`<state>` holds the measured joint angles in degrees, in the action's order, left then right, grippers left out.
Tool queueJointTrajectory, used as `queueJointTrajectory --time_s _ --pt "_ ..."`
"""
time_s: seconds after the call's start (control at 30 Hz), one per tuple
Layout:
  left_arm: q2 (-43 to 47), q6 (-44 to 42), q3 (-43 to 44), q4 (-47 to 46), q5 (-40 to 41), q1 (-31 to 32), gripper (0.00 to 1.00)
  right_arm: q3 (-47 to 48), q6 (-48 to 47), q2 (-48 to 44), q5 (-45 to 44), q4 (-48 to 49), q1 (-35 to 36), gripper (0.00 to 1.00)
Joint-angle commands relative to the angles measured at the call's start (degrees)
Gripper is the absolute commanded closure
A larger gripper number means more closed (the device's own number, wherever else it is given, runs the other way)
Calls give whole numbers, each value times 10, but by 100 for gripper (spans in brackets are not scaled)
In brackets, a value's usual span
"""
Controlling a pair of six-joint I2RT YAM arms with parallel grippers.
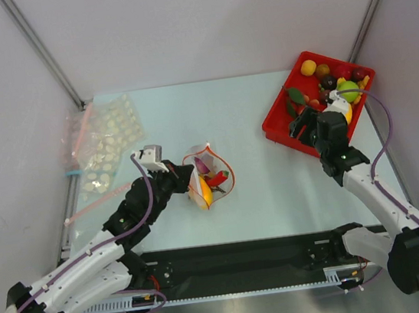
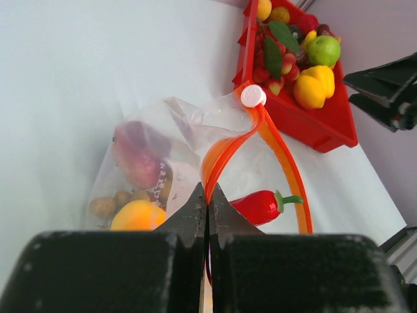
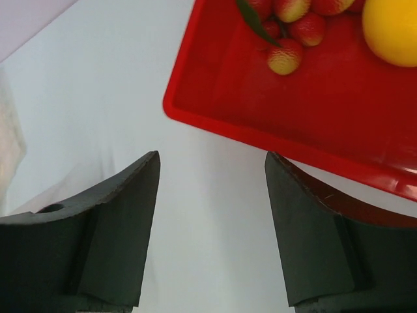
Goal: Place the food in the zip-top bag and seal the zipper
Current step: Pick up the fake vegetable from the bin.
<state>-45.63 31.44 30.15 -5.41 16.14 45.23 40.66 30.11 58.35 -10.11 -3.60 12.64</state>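
Observation:
The clear zip-top bag (image 1: 214, 177) stands mouth-open at table centre, and my left gripper (image 1: 184, 177) is shut on its zipper. In the left wrist view the jaws (image 2: 207, 195) pinch the orange zipper (image 2: 225, 153) below its white slider (image 2: 253, 96). Inside the bag lie a red chili (image 2: 260, 205), an orange fruit (image 2: 138, 215), a purple-red piece (image 2: 137, 160) and brown nuts (image 2: 104, 207). More food (image 1: 337, 86) fills the red tray (image 1: 277, 130) at back right. My right gripper (image 1: 303, 125) hangs open and empty over the table at the tray's near-left edge (image 3: 215, 127), with bare table between its fingers (image 3: 212, 163).
Clear bags printed with white dots (image 1: 107, 143), with pink and blue strips, lie at the back left. Metal frame posts (image 1: 41, 47) rise at both back corners. Grey walls close in on both sides of the table.

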Motion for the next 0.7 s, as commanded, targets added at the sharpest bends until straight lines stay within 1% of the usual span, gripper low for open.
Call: queueJointTrajectory --time_s 0.0,0.03,0.07,0.1,0.23,0.27,0.33,0.37,0.4,0.43,0.47,0.5,0.53,0.6,0.63,0.67 --pt "35 -12 -11 -51 0 1 99 44 34 32 -15 30 -31 30" --pt "34 -12 -11 -50 0 1 100 56 36 42 -16 30 -38 29" --pt "33 -12 -10 -47 -1 1 100 64 36 61 -17 56 -42 29" --pt "26 -10 -5 -43 -1 1 100 76 37 74 -19 60 -50 28" --pt "7 -2 8 -24 13 1 100 143 31 144 -69 65 -59 27" --pt "5 -2 13 -20 16 1 100 176 29 177 -81 63 -60 27" --pt "-3 -3 17 -14 21 1 100 208 17 214 -105 67 -64 27" --pt "-4 -2 18 -13 25 1 100 239 14 234 -114 68 -65 27" --pt "-6 2 19 -10 24 1 100 260 8 277 -125 66 -67 27" --pt "-7 1 19 -10 18 1 100 302 2 300 -146 55 -72 27" --pt "-7 1 19 -10 17 1 100 303 3 321 -158 45 -76 27" --pt "-5 4 20 -9 14 1 100 355 2 347 -169 38 -82 28" --pt "-3 7 21 -5 7 1 100 379 0 393 -183 11 -91 26" --pt "-2 15 18 -5 -8 1 100 451 -5 440 -188 -4 -103 24" --pt "0 17 18 -11 -13 1 100 474 -6 482 -189 -9 -109 23" --pt "2 18 17 -12 -16 1 100 494 -9 502 -188 -10 -118 23"
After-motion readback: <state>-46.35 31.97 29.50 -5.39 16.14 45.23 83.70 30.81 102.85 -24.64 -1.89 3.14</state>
